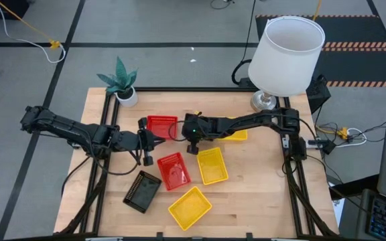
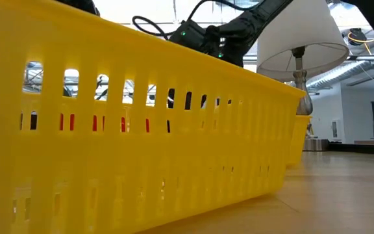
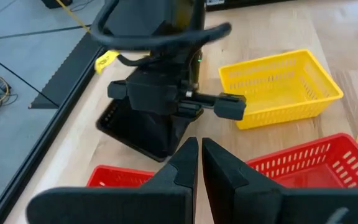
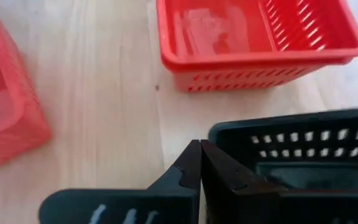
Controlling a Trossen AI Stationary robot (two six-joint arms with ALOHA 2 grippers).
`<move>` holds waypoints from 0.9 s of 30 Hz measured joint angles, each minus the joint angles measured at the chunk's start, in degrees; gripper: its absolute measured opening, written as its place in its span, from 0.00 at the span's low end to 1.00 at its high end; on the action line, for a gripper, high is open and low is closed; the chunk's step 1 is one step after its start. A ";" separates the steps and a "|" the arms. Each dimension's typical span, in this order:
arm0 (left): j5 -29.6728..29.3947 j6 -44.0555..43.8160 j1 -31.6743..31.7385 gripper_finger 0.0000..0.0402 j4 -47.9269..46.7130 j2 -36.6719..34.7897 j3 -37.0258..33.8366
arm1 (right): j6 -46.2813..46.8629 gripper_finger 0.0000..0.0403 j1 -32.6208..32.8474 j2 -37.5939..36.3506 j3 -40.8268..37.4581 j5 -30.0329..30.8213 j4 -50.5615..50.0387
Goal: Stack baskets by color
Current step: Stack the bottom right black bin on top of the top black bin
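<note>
Near table (image 1: 260, 201) centre, arms crowded tip to tip.

Risks, as judged:
- Left gripper (image 3: 199, 163) and right gripper (image 4: 199, 163) near enough to knock together if either swings.
- White lampshade (image 1: 288, 53) beside right arm's base, liable to a nudge on a wide retreat.
- Black basket (image 4: 303, 149) just beside right fingertips, contact not certain. Right jaws pressed together on nothing, so likely to shove or tip the rim rather than lift it.
- Left jaws a narrow slit, empty. Same trouble on any rim unless opened first.

Baskets: shallow slotted plastic, thin-walled, probably light and apt to slide on bare wood. No clear stack visible; nesting cannot be ruled out.
- Front yellow basket (image 1: 189, 207) at table's near edge, filling the low view.
- Middle yellow basket (image 1: 212, 165) mid-table.
- Far yellow basket (image 1: 236, 136) partly under right arm.
- Far red basket (image 1: 161, 125) toward the potted plant (image 1: 120, 84).
- Near red basket (image 1: 173, 170) beside middle yellow basket.
- Black basket (image 1: 142, 191) front left, lying askew.
</note>
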 joint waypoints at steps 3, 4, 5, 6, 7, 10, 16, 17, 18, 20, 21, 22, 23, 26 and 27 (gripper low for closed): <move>0.01 0.00 -0.02 0.06 0.08 -0.02 0.00 | -0.62 0.00 0.02 -0.10 0.11 -0.01 0.14; 0.02 0.00 -0.03 0.06 0.06 -0.02 0.00 | -0.70 0.00 0.02 -0.14 0.18 -0.02 0.31; 0.02 0.00 -0.04 0.06 0.13 0.00 0.00 | -0.74 0.00 0.02 -0.28 0.20 -0.02 0.05; 0.02 0.00 -0.04 0.06 0.28 -0.02 0.00 | -0.77 0.00 0.03 -0.35 0.17 -0.03 -0.38; 0.02 0.00 0.00 0.06 0.30 -0.02 0.00 | -0.92 0.00 0.06 -0.36 0.15 -0.05 -0.38; 0.02 0.00 0.00 0.06 0.28 -0.01 0.00 | -1.63 0.00 0.39 -1.02 0.15 -0.02 -0.88; 0.04 0.00 0.00 0.06 0.32 -0.02 0.00 | -3.87 0.00 0.58 -6.18 0.15 6.81 -5.51; 0.04 0.02 0.00 0.06 0.37 -0.01 0.00 | -3.72 0.00 0.15 -7.27 0.15 8.70 -6.48; 0.04 0.19 0.00 0.06 0.34 -0.02 0.00 | -3.19 0.00 -0.53 -8.13 0.15 10.30 -8.30; 0.04 0.31 0.00 0.06 0.53 -0.02 0.00 | -1.68 0.00 -2.44 -8.63 0.17 10.73 -10.26; 0.04 0.32 0.00 0.06 0.54 -0.02 0.00 | -0.96 0.00 -3.36 -8.54 0.17 10.63 -11.34; 0.07 0.33 0.00 0.06 0.55 -0.01 0.00 | -0.27 0.00 -4.22 -8.41 0.13 10.50 -12.87; 0.07 0.33 0.00 0.06 0.61 -0.02 0.00 | 0.17 0.00 -4.89 -8.03 0.09 10.46 -14.13; 0.09 0.33 0.00 0.06 0.61 -0.02 0.00 | 0.37 0.00 -6.01 -6.24 0.11 8.05 -14.15; 0.09 0.33 0.00 0.06 0.61 -0.02 0.00 | 0.39 0.00 -6.12 -5.82 0.06 7.26 -14.70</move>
